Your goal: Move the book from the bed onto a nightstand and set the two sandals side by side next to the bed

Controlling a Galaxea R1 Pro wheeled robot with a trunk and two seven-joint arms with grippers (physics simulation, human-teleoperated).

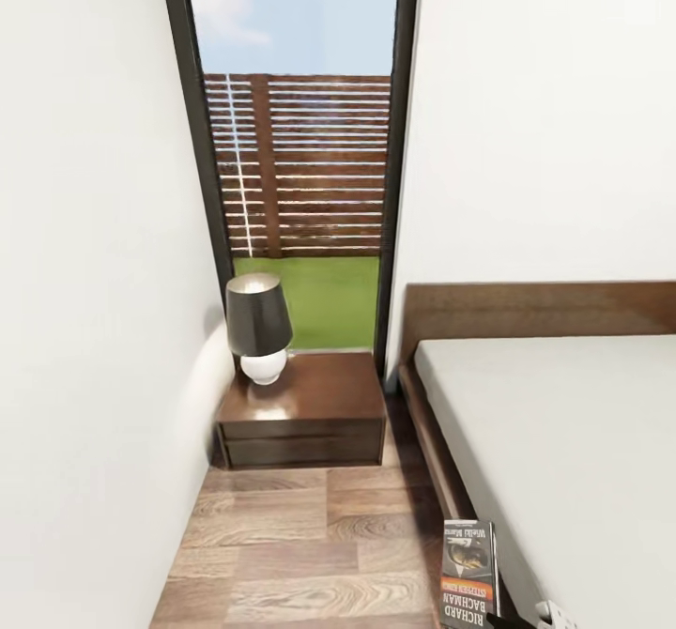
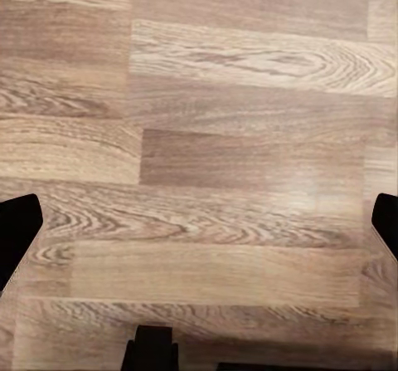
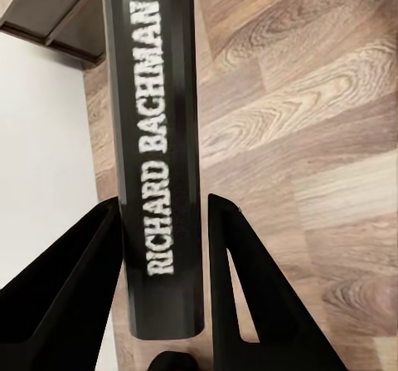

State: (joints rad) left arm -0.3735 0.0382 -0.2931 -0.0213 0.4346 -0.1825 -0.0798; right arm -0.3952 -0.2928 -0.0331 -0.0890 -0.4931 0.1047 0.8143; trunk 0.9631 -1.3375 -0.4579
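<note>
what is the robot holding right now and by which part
The right gripper holds the book near one end, its fingers on the two covers, spine facing the camera. The left gripper is open, holding nothing.

The book (image 1: 468, 575) is chopped off by the bottom edge of the head view, so its lower end can't be seen and only a bit of the gripper holding it down there shows. On the right wrist view the right gripper (image 3: 163, 222) has its two fingers either side of the spine, but the spine runs out past the far edge, lettering cut mid-bracket, and the covers are edge-on so no picture is visible. The smaller print on the cover is too blurry to read. The left gripper's fingertips (image 2: 18, 230) only poke in as dark corners at the frame edges. The bed (image 1: 563, 441) runs off the right side, and its foot end is out of frame.
</note>
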